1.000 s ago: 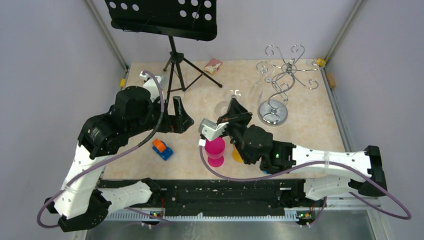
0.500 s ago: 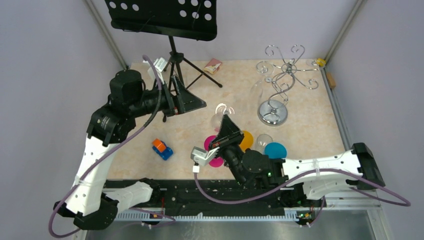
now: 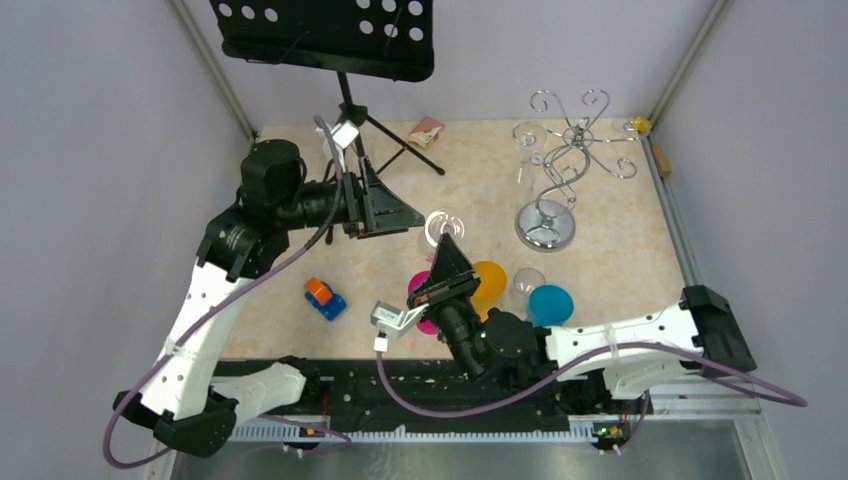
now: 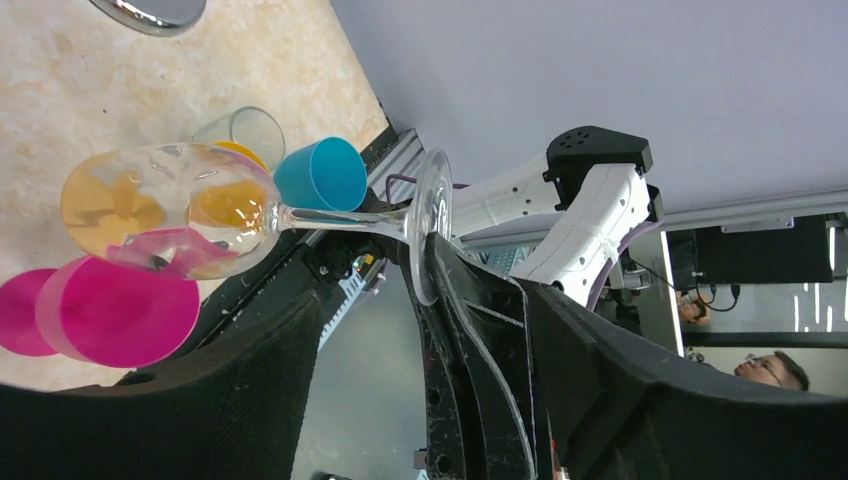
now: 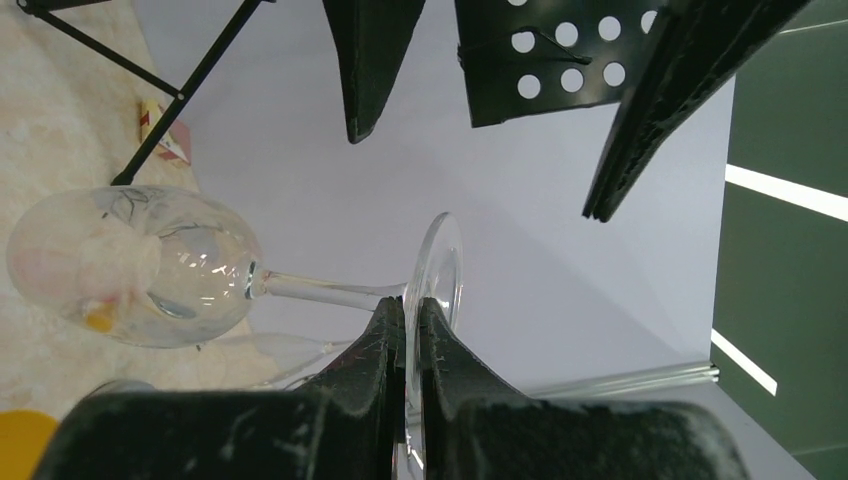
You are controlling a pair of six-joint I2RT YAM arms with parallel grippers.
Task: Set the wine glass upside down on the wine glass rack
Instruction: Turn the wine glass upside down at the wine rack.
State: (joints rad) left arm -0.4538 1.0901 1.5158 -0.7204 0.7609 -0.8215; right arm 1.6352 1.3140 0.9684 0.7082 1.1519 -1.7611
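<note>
The clear wine glass (image 3: pixel 441 225) hangs tilted in the air above the cups, foot up and bowl toward the table. My right gripper (image 3: pixel 446 245) is shut on the rim of its foot (image 5: pixel 440 265); the bowl (image 5: pixel 130 265) sticks out to the left. My left gripper (image 3: pixel 408 218) is open just left of the foot. In its wrist view the foot (image 4: pixel 430 225) and the right fingers (image 4: pixel 470 380) lie between its spread fingers. The chrome wine glass rack (image 3: pixel 562 150) stands at the back right on its round base (image 3: pixel 546 225).
A black music stand (image 3: pixel 345 45) on a tripod rises at the back left. Below the glass stand a pink cup (image 3: pixel 424 305), an orange cup (image 3: pixel 488 282), a clear tumbler (image 3: pixel 525 285) and a teal cup (image 3: pixel 551 302). A toy car (image 3: pixel 324 297) lies left; a small box (image 3: pixel 426 131) lies at the back.
My right arm drew back toward the near edge. My left gripper swung right from the tripod up to the glass's foot, its jaws narrowing a little.
</note>
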